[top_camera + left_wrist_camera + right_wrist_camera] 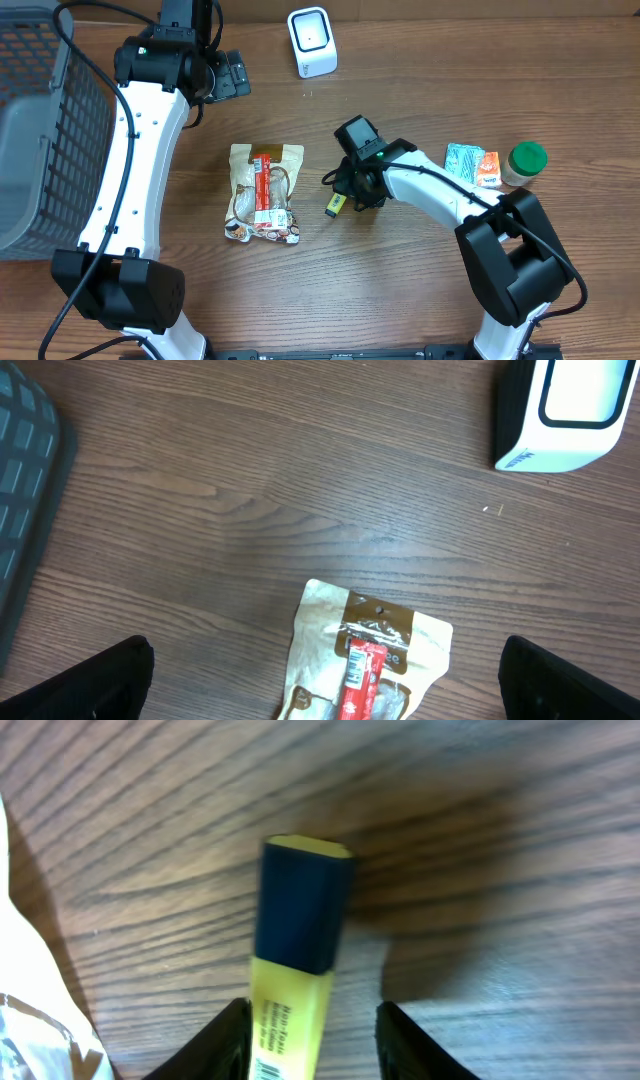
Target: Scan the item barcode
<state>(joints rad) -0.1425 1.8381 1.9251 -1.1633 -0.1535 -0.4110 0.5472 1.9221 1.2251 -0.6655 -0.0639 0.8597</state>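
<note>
While the left gripper (228, 72) hangs wide open at 11 o'clock, the right arm (440, 192) reaches toward 10 o'clock with the right gripper (345, 197) part-closed astride the yellow highlighter (300, 910) at centre, firm pinch undeterminable.

Matt wood-grain table (420, 60), smooth plastic highlighter (295, 955) (cap likewise), glossy foil pouch (265, 195)

Item: yellow highlighter (296, 982) with a dark blue cap on, printed label and barcode facing up on its body, lying flat on the table (400, 100). Scanner (312, 42): white, upright, dark-framed window, well apart from the highlighter.
</note>
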